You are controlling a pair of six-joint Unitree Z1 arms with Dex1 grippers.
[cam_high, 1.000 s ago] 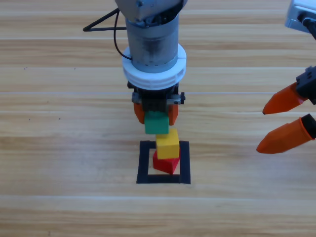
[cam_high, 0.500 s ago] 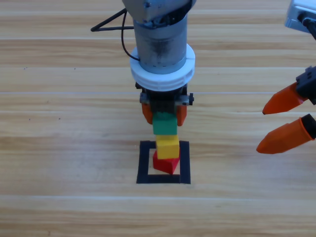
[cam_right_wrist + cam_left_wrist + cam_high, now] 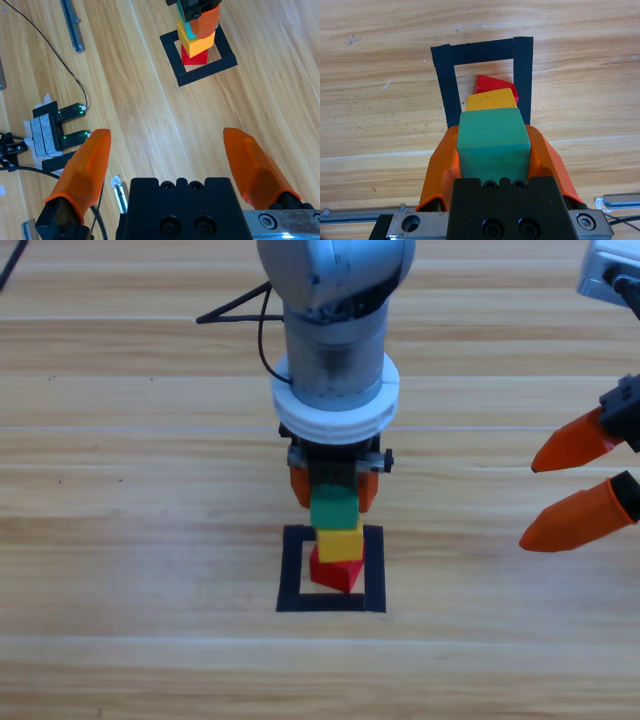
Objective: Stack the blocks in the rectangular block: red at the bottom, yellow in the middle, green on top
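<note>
Atop yellow (image 3: 340, 538), green (image 3: 334, 508) squarely upright.

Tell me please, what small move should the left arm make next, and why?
Probably lower slightly, then open. The left pincer grips the green cube directly over the yellow cube, which sits on the red cube inside the tape rectangle. Whether green already touches yellow I cannot tell. The right pincer waits open at the right edge.

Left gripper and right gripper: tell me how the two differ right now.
The left gripper is shut on the green cube, over the yellow cube; the right gripper is open, holding nothing. The left gripper hangs above the black tape rectangle; the right gripper waits at the table's right edge. Both have orange jaws.
</note>
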